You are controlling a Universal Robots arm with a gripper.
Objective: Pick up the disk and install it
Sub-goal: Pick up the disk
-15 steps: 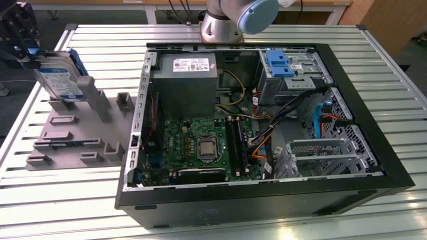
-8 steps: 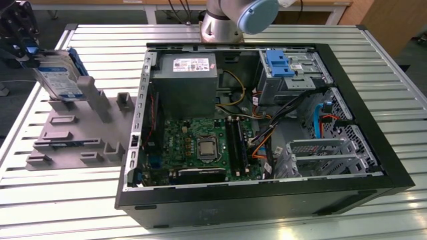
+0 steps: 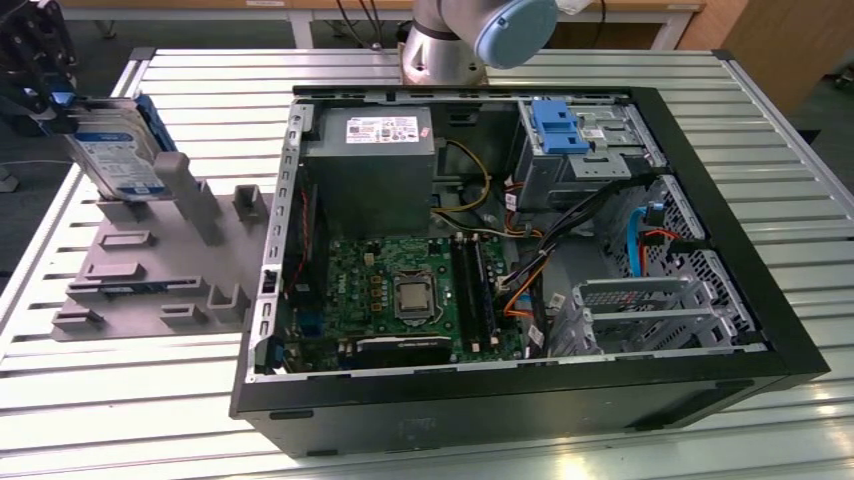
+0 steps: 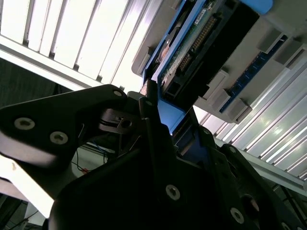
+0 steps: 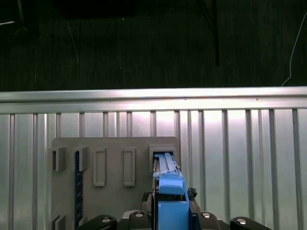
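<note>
Evidently the pick-up step is under way: the gripper is gripping the disk, its jaws clamping the blue carrier from both sides in the second wrist view. The disk is standing upright, slightly tilted, at a slot of the grey fixture plate, just beside the open computer case. Freeing it is, I judge, calling for a straight pull along the slot, without twisting.
</note>
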